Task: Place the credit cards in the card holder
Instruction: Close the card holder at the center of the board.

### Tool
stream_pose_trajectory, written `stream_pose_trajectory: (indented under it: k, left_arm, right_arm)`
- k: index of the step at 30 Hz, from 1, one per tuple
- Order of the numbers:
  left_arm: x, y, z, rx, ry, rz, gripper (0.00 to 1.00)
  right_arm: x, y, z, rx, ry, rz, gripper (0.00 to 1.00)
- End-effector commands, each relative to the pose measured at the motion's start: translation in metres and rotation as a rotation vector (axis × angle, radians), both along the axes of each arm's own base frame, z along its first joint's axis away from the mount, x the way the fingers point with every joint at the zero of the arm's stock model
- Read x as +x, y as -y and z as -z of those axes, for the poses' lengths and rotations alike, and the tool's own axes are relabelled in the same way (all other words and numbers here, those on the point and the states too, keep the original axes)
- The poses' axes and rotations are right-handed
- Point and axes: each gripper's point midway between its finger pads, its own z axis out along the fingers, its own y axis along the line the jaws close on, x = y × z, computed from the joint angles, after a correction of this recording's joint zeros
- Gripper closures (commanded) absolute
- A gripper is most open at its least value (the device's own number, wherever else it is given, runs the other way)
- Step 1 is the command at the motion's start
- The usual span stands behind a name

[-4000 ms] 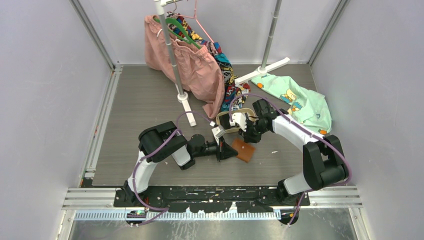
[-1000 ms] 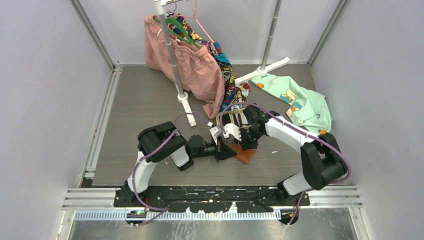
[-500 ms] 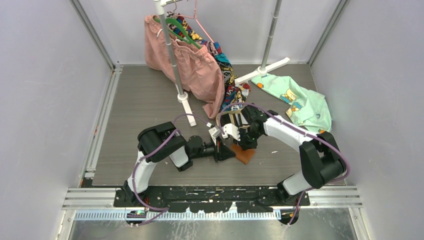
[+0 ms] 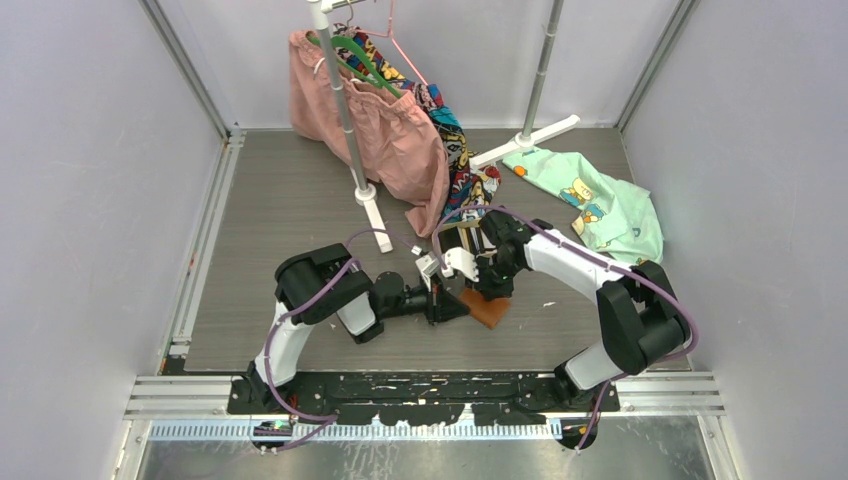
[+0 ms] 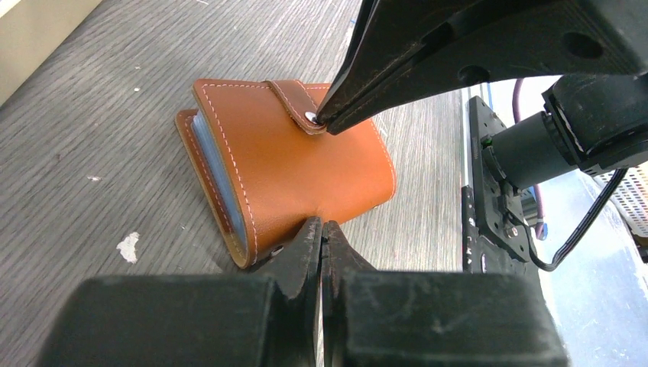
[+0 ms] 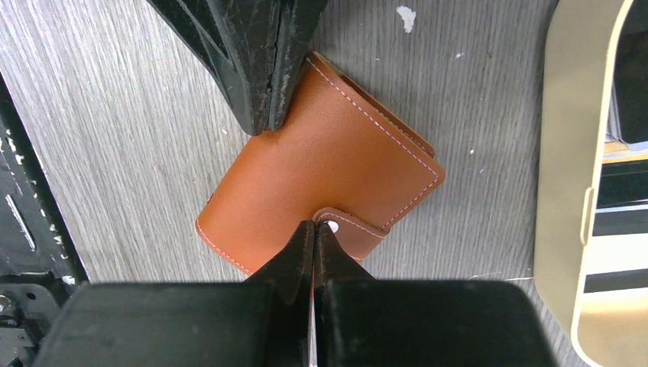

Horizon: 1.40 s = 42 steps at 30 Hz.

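Observation:
The card holder [image 4: 489,309] lies closed on the table, tan-brown leather with its snap flap fastened; it also shows in the left wrist view [image 5: 283,164] and the right wrist view [image 6: 321,172]. My left gripper [image 4: 463,306] is shut, its tip [image 5: 322,227] against the holder's near edge. My right gripper [image 4: 490,290] is shut, its tip [image 6: 314,227] on the snap flap [image 6: 359,233], and it shows from the left wrist [image 5: 327,122]. The credit cards [image 6: 623,195], dark, yellowish and whitish, lie in the beige tray [image 6: 562,153] behind the holder.
The tray lies just behind the holder, mostly under my right arm. A white rack foot [image 4: 376,220] and a pink garment [image 4: 390,130] are behind on the left. A green printed shirt [image 4: 600,205] lies at the back right. The table's front rail [image 4: 420,390] is close.
My right gripper has moved from the holder's back edge onto its snap flap. The left gripper has stayed at the holder's near edge. Little has moved in the last second.

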Motion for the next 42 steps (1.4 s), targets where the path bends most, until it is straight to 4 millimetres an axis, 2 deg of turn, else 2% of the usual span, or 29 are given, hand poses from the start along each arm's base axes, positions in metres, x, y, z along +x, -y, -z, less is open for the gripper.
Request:
stream_pose_trajectory:
  k: [1,13,22,31,36,37,40,42]
  left_arm:
    - [0.003,0.011,-0.014,-0.013,0.112,0.018,1.0]
    - [0.003,0.004,-0.01,0.003,0.101,-0.009,1.0]
    - [0.004,-0.001,-0.006,0.017,0.083,-0.036,1.0]
    - [0.003,-0.008,-0.003,0.028,0.067,-0.06,1.0]
    - [0.003,-0.011,-0.003,0.033,0.066,-0.067,1.0]
    - [0.003,-0.011,-0.004,0.032,0.067,-0.067,1.0]
    - [0.003,-0.011,-0.008,0.026,0.071,-0.071,1.0]
    - [0.004,-0.013,-0.011,0.022,0.076,-0.083,1.0]
  right_arm:
    - [-0.028,0.005,0.033,-0.113,-0.086,-0.09,0.99]
    - [-0.026,0.002,0.037,-0.141,-0.067,-0.085,0.99]
    - [-0.014,-0.006,0.035,-0.126,-0.04,-0.011,0.99]
    - [-0.022,-0.005,0.044,-0.177,-0.056,-0.046,0.99]
    - [-0.022,-0.009,0.038,-0.157,-0.075,-0.036,0.99]
    - [-0.018,-0.014,0.033,-0.125,-0.077,-0.019,0.96]
    - [-0.005,-0.019,0.006,-0.023,-0.079,0.066,0.78]
    - [-0.006,-0.021,-0.011,0.054,-0.083,0.071,0.68]
